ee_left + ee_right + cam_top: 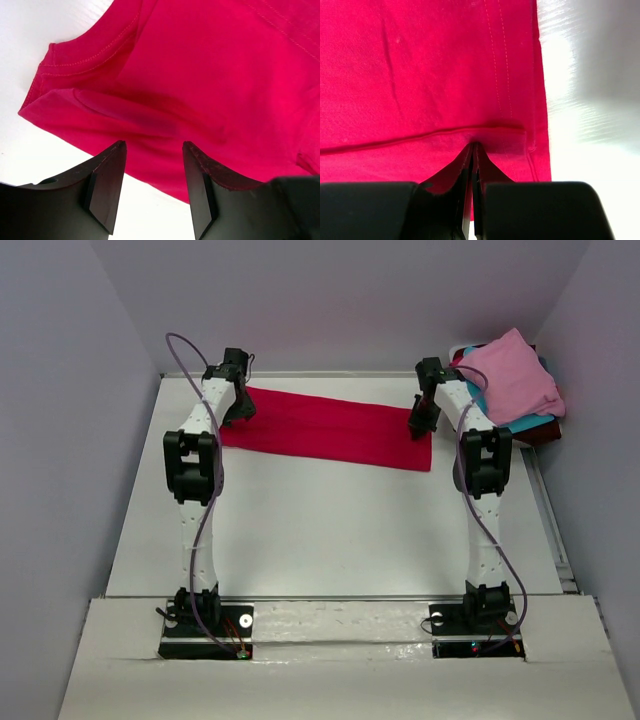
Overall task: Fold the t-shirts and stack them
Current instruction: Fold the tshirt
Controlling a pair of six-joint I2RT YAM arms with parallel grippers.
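A crimson-red t-shirt (330, 430) lies folded into a long band across the far part of the white table (330, 530). My left gripper (238, 410) hangs over the band's left end. In the left wrist view, the left gripper (153, 145) is open with nothing between its fingers, and the collar end of the red t-shirt (200, 75) lies below. My right gripper (420, 428) is at the band's right end. In the right wrist view, the right gripper (474, 146) is shut, pinching up a fold of the red t-shirt (420, 75) near its hem.
A pile of t-shirts sits at the back right corner, with a light pink one (510, 375) on top, a teal-blue one (525, 423) under it and a dark maroon one (545, 432) at the bottom. Grey walls enclose the table on three sides.
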